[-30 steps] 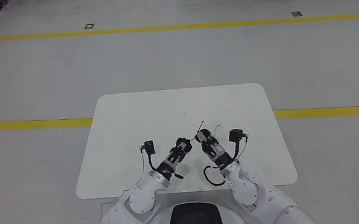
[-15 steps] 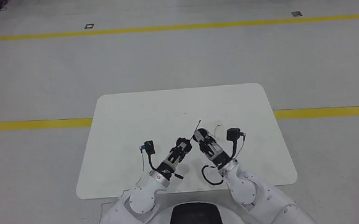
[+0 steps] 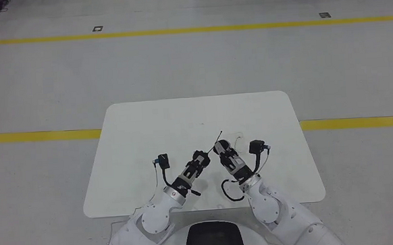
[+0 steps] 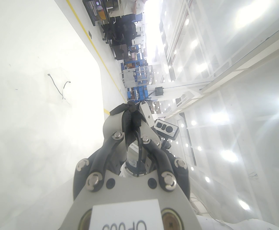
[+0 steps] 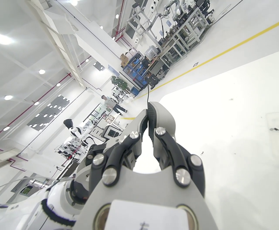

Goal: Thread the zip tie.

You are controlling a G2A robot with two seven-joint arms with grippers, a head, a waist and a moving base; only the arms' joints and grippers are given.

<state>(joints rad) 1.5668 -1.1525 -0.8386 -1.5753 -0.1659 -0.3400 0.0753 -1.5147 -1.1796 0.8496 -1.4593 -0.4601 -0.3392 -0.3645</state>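
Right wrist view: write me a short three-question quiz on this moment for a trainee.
1. True or false: the right claw is shut on a thin black zip tie.
2. The zip tie's free end: A) hangs down below the claw; B) sticks out beyond the claw; C) is coiled into a loop.
3. Fill in: spare zip ties lie on the white ____.
Key: 1 true; 2 B; 3 table.

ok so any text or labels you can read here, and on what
None reads whole.
Left label, on the left pincer's base: cut off at the picture's edge.
Right label, on the right pincer's base: likewise cut off.
Sticker beyond the left pincer: partly hidden.
Floor markers: too small.
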